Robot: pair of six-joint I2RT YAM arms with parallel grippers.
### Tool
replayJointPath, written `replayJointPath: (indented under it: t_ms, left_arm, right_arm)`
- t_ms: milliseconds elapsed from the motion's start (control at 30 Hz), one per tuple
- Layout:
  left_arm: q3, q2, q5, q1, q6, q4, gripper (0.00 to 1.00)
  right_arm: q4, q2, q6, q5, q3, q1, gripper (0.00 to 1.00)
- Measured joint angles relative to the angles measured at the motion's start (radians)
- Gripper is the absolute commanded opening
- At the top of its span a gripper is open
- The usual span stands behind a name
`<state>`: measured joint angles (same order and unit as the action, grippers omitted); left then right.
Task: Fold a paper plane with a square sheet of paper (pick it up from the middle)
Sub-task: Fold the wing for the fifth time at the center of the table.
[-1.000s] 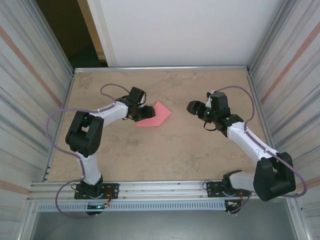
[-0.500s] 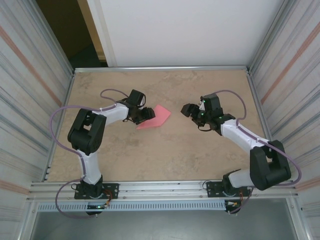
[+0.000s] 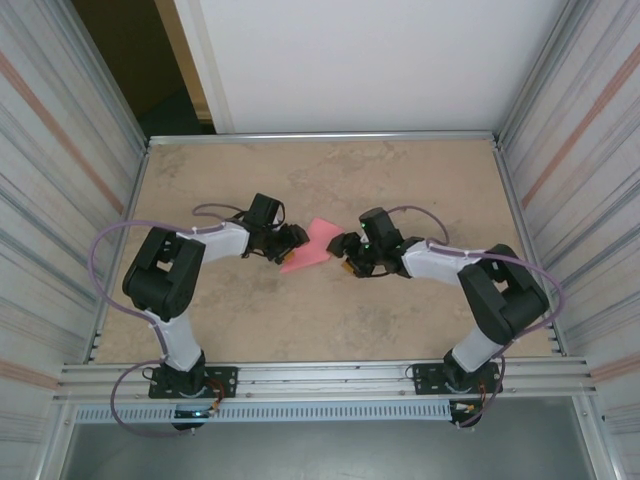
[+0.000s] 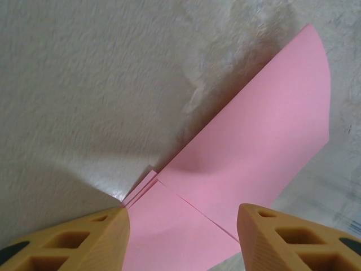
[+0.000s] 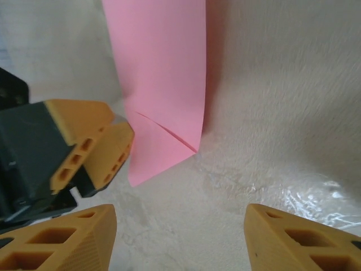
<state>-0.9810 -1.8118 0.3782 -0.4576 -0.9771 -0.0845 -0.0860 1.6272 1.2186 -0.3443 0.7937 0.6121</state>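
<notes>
Square sheet of paper (image 3: pixel 312 247), part-folded, on surface (image 3: pixel 400 180). Left gripper (image 4: pixel 180 217) spread astride folded end, likely steadying. Right gripper (image 5: pixel 180 213) spread, just beside paper's opposite side, probably for next crease.

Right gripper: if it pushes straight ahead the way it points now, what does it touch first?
Most likely the folded pink-red paper sheet, whose pointed near corner lies just ahead of the open right gripper; its height above the table is unclear.
</notes>
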Motion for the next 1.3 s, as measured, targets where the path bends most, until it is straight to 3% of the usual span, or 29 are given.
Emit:
replayJointPath:
  t_ms: [400, 833, 1300]
  left_arm:
    - [0.004, 0.002, 0.016, -0.001, -0.027, 0.005, 0.55]
    - [0.007, 0.002, 0.024, 0.000, -0.027, 0.008, 0.56]
    - [0.008, 0.002, 0.028, 0.002, -0.034, 0.011, 0.56]
  right_arm:
    - [-0.076, 0.108, 0.088, 0.033, 0.006, 0.050, 0.37]
    - [-0.171, 0.167, 0.109, 0.037, 0.023, 0.050, 0.29]
    - [-0.423, 0.195, 0.184, 0.087, -0.069, 0.050, 0.21]
